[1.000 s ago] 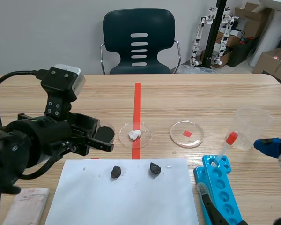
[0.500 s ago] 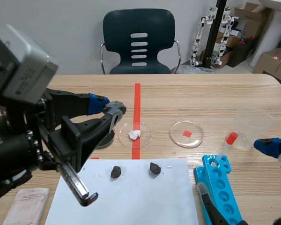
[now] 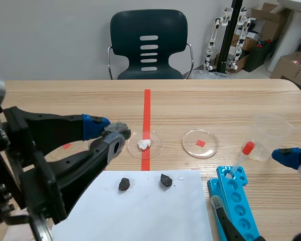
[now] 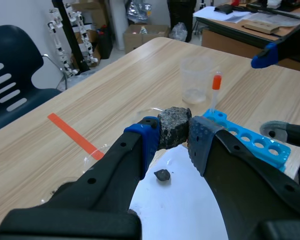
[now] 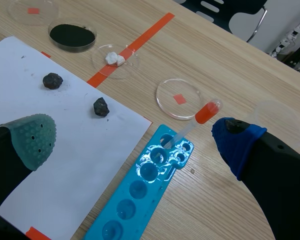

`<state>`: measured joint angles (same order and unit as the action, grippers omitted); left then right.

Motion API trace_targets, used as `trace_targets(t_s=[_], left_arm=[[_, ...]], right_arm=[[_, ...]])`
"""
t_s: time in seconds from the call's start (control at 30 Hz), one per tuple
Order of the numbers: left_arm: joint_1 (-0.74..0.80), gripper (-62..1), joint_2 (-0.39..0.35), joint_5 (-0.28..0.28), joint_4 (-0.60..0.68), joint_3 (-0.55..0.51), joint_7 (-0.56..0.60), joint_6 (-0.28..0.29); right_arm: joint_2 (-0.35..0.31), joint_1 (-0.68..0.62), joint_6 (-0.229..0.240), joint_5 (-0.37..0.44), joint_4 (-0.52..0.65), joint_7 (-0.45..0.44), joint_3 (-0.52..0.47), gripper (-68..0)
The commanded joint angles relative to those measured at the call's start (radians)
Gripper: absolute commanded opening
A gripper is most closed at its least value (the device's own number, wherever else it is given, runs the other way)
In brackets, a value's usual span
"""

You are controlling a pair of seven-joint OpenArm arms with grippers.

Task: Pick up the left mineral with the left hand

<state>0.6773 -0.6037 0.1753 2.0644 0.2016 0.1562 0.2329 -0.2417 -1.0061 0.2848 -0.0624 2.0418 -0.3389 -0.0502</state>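
My left gripper (image 4: 174, 131) is shut on a rough dark grey mineral (image 4: 174, 125), held in the air between its blue and grey pads. The scene view shows that gripper (image 3: 112, 133) and the mineral (image 3: 118, 128) above the table, left of the red tape line. Two small dark minerals lie on the white paper (image 3: 135, 211): the left one (image 3: 124, 184) and the right one (image 3: 165, 179). The left wrist view shows one of them (image 4: 162, 174) below the fingers. My right gripper (image 5: 135, 137) is open over the blue tube rack, holding nothing.
A dish with a white lump (image 3: 144, 144) sits on the tape line, a dish with a red square (image 3: 200, 143) to its right. A blue tube rack (image 3: 236, 201), a red-bulbed pipette (image 3: 242, 158) and a plastic cup (image 3: 271, 133) stand at right. A black powder dish (image 5: 72, 35) lies at left.
The left arm has swung up from beside the black powder dish toward the camera. A grey mineral now shows between its pads. The right arm has not moved.
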Motion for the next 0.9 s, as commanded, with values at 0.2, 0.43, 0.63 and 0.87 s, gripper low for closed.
trace_targets(t_s=[0.2, 0.43, 0.63, 0.87], left_arm=[[0.064, -47.9, 0.041, 0.011, 0.008, -0.053, 0.038, 0.003], [0.09, -47.9, 0.083, 0.011, -0.015, -0.08, 0.038, 0.007], [0.09, -47.9, 0.094, 0.014, -0.053, -0.08, 0.038, 0.006], [0.089, -47.9, 0.093, 0.014, -0.07, -0.08, 0.034, 0.006]], right_arm=[[-0.007, 0.006, -0.003, 0.01, 0.012, -0.014, -0.003, 0.4], [-0.007, 0.006, -0.003, 0.01, 0.012, -0.015, -0.003, 0.4], [-0.007, 0.006, -0.003, 0.01, 0.012, -0.015, -0.003, 0.4], [-0.007, 0.006, -0.003, 0.01, 0.012, -0.015, -0.003, 0.4]])
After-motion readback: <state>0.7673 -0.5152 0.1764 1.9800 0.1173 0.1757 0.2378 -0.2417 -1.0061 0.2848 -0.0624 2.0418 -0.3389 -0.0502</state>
